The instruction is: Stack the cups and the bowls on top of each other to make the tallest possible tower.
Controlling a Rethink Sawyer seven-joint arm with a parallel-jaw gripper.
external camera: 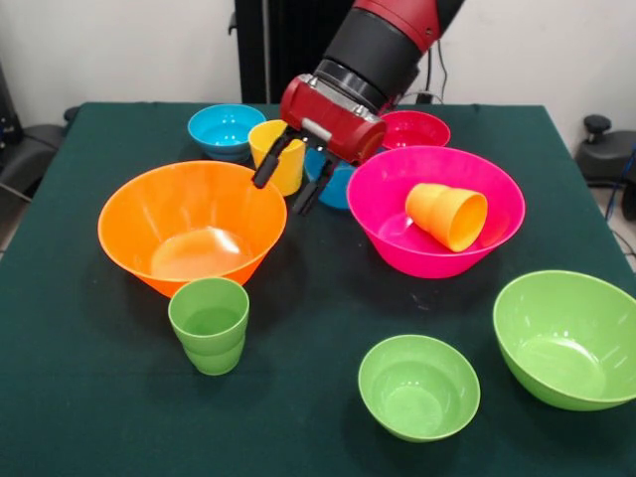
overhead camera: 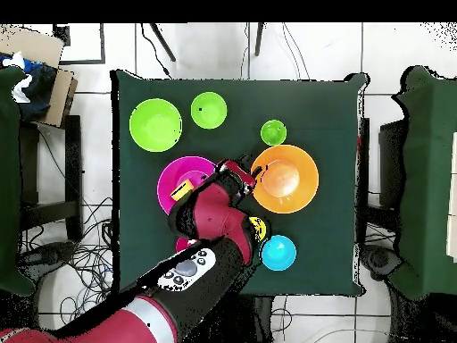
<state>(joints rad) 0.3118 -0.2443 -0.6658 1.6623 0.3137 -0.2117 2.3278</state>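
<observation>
From the front view, no tower stands yet; every piece but one lies apart on the green tabletop (external camera: 318,298). The large orange bowl (external camera: 192,223) sits upright at the left, the green cup (external camera: 210,324) upright just before it; the large pink bowl (external camera: 435,207) holds the orange-yellow cup (external camera: 448,215) lying on its side, the only piece inside another. The small green bowl (external camera: 418,386) and large green bowl (external camera: 568,339) rest separately at the near right; the light blue bowl (external camera: 226,129) and red-pink bowl (external camera: 415,129) sit at the far side; the yellow cup (external camera: 279,156) and a darker blue bowl (external camera: 336,183) stand partly hidden behind the gripper (external camera: 289,186). Its two dark fingers are spread apart and hold nothing, hanging between the orange and pink bowls.

From the overhead view, the arm (overhead camera: 210,228) covers the middle; the gripper (overhead camera: 239,171) lies between the pink bowl (overhead camera: 174,183) and orange bowl (overhead camera: 285,178); both green bowls sit apart at the top. By my judgement, nearly all stacking remains.
</observation>
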